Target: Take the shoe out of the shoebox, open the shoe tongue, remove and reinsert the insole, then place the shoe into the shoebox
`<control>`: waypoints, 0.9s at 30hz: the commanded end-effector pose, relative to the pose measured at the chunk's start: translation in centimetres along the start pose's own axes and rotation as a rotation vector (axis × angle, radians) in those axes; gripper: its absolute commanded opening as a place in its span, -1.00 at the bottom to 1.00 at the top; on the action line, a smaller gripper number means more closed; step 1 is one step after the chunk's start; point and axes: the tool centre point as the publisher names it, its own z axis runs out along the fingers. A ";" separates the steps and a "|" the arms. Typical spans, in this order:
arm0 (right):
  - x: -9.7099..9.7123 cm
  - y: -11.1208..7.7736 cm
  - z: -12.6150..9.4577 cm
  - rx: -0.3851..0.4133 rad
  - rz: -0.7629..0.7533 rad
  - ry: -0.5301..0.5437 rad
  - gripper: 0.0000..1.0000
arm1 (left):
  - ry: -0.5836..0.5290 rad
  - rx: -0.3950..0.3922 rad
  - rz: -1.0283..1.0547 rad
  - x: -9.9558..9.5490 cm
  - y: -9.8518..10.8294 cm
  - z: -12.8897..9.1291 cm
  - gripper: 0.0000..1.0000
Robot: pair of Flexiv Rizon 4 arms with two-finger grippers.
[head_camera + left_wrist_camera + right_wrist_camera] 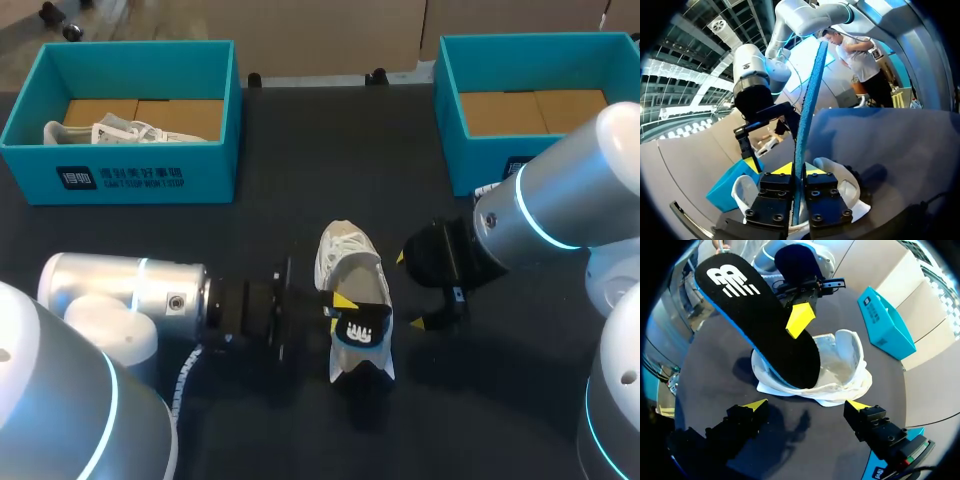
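Nearest the robot, the left arm (130,300) lies low over the tabletop (300,200). Its jaws are closed narrow on the insole (362,330), gripping it edge-on from both sides. The insole is mostly clear of the shoe (345,265), standing up at a slant. In the right wrist view its lower end is seen inside the shoe opening. The shoe sits on the tabletop mid-way between the arms, heel toward the robot, its opening spread wide. Just beside it is the right arm (560,210). Its jaws are wide apart, holding nothing and touching nothing, with the shoe ahead of them. At the far edge stand two boxes. The left box (130,175) holds a second shoe (110,132), and the right box (480,150) shows only its cardboard floor.

Assessment: removal from the box is done and the tongue appears opened. The insole step is in progress. Whether the insole is coming out or going back in cannot be determined from this moment. Outstanding: seat the insole fully, then return the shoe to its box.
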 end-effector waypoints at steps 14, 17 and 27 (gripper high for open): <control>0.2 0.0 0.1 0.001 0.000 -0.004 1.00 | 0.048 -0.031 0.032 0.1 2.3 0.8 -1.00; 0.2 0.0 0.1 0.001 0.000 -0.004 1.00 | 0.050 -0.038 0.055 0.1 2.8 0.7 -1.00; 0.2 0.0 0.1 0.001 0.000 -0.004 1.00 | 0.063 -0.058 0.088 -0.1 4.5 0.1 -1.00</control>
